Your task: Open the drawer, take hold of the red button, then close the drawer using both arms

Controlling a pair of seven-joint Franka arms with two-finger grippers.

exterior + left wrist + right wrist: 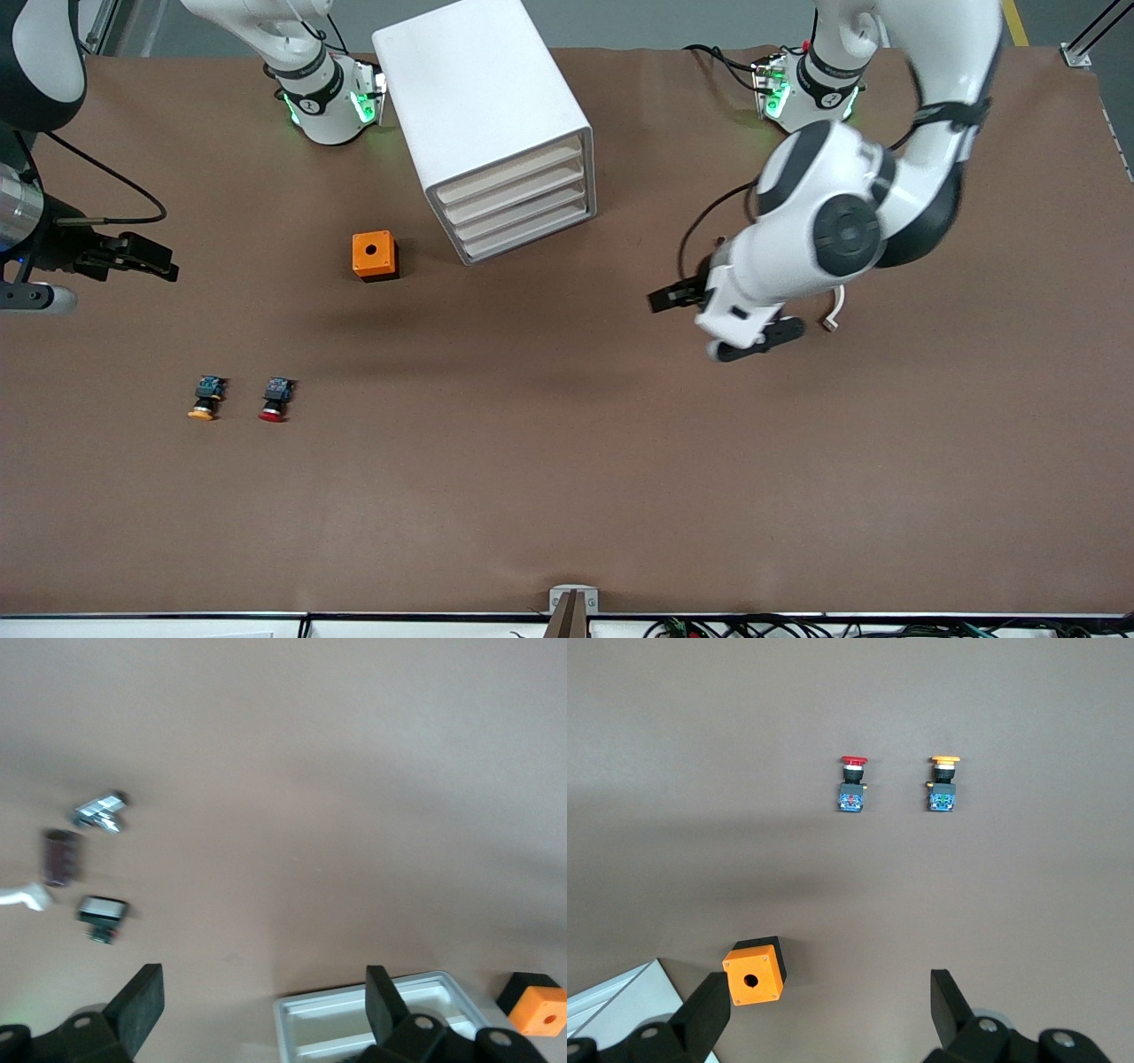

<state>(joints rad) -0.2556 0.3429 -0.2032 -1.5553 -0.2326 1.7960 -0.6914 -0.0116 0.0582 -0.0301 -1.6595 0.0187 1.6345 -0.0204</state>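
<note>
All four drawers (523,197) of the white cabinet (478,97) are pushed in. The red-capped button (275,400) lies on the bench (567,496) beside a yellow-capped button (205,398), nearer the camera than the orange cube (374,255). The left claw (666,299) and right claw (142,257) hover over the bench, both spread and holding nothing.

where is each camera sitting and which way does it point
Front: high across the table, facing both arms, cabinet between their bases.
Left wrist: on the left arm, over the table; open left gripper shows.
Right wrist: on the right arm, toward the red button; open right gripper shows.
Shared: orange cube in all three.
</note>
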